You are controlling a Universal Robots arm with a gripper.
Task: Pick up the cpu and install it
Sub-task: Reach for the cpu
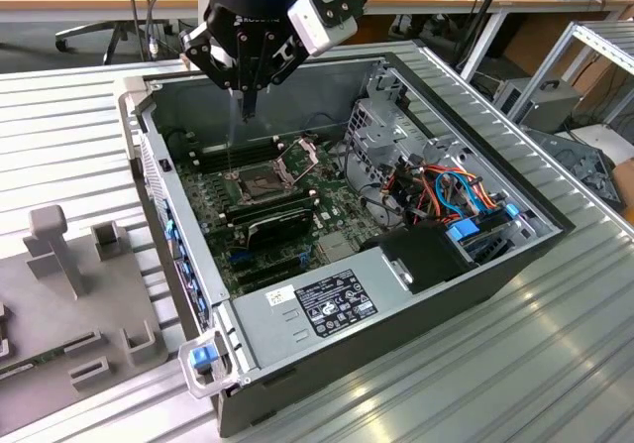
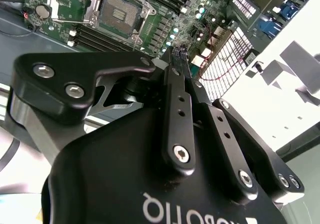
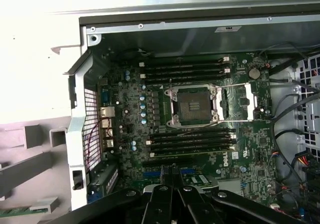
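Cpu placement is the one thing I cannot settle from my screens. The gripper (image 1: pixel 248 114) hangs over the open computer case (image 1: pixel 396 364), its two fingers (image 3: pixel 167 180) drawn almost together in both wrist views. Neither the cpu nor anything else thin is nipped between them. In the exterior view the fingertips sit at about 12 o'clock from the socket (image 1: pixel 260 178), well above the green motherboard (image 1: pixel 297 230). The socket's centre (image 3: pixel 192 104) reads as a dark square to me, though the light there is poor. Its hinged metal frame (image 1: pixel 302 154) stands swung up at roughly 2 o'clock from it. Memory slots (image 1: pixel 267 210) lie near it at about 6 o'clock. A grey fixture block (image 1: pixel 79 275) rests on the table at 9 o'clock from the case.
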